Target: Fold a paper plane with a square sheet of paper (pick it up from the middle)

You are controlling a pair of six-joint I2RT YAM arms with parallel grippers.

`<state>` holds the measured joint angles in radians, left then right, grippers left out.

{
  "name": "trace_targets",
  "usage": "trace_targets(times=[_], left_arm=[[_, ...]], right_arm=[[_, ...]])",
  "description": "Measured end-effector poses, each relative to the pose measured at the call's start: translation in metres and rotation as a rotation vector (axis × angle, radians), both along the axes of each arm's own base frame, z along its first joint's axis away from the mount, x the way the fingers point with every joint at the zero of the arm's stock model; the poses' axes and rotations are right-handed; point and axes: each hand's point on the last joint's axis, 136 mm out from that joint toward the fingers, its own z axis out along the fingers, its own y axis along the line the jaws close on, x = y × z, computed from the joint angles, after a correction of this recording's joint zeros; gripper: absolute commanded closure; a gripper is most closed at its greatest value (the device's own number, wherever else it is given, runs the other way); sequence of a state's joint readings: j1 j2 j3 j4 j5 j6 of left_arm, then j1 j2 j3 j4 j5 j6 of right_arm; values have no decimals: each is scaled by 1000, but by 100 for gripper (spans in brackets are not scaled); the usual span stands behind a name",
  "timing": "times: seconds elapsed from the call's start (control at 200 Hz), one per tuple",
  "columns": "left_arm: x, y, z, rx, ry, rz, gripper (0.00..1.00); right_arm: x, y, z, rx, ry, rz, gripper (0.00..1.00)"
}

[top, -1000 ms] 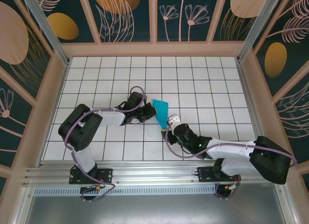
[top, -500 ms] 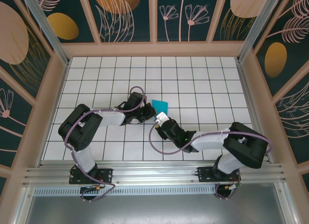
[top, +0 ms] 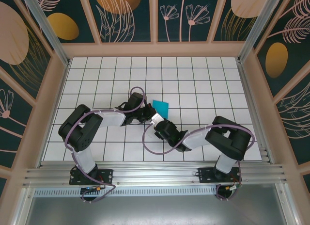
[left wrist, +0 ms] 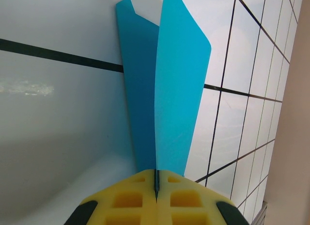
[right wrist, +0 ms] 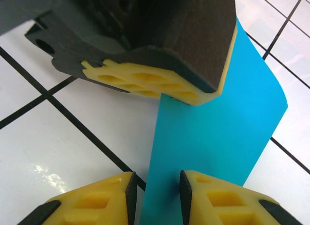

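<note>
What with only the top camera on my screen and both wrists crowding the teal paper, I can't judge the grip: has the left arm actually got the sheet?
Observer: Yes. In the left wrist view the left jaws are shut on the square sheet of paper, pinching its edge between the yellow pads.
Operator: Is it flat or folded?
Observer: Folded. Two layers spread out from the pinch along a crease.
Operator: And the right arm?
Observer: The right jaws stand open, with the sheet's near edge in the gap between them, not yet closed on it.
</note>
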<state>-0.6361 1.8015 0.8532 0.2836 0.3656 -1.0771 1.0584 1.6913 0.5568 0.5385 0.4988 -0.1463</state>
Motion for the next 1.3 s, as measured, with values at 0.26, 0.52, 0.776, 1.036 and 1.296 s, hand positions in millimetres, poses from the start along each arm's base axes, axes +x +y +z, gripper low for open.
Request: trace_targets(times=[0.26,0.52,0.776,1.036,1.296], left_arm=[[1,1,0,3,-2,4,97],[1,1,0,4,-2,5,96],[-1,2,-2,11,6,6,92],[0,5,7,20,-14,10,63],[11,29,62,59,-158,115,31]], right_arm=[[4,0,0,-16,-26,-15,76],[7,-1,-2,-37,-46,-25,85],[7,-2,-3,-43,-54,-34,98],[8,-1,-2,-8,-46,-57,100],[6,-2,3,129,29,-74,100]])
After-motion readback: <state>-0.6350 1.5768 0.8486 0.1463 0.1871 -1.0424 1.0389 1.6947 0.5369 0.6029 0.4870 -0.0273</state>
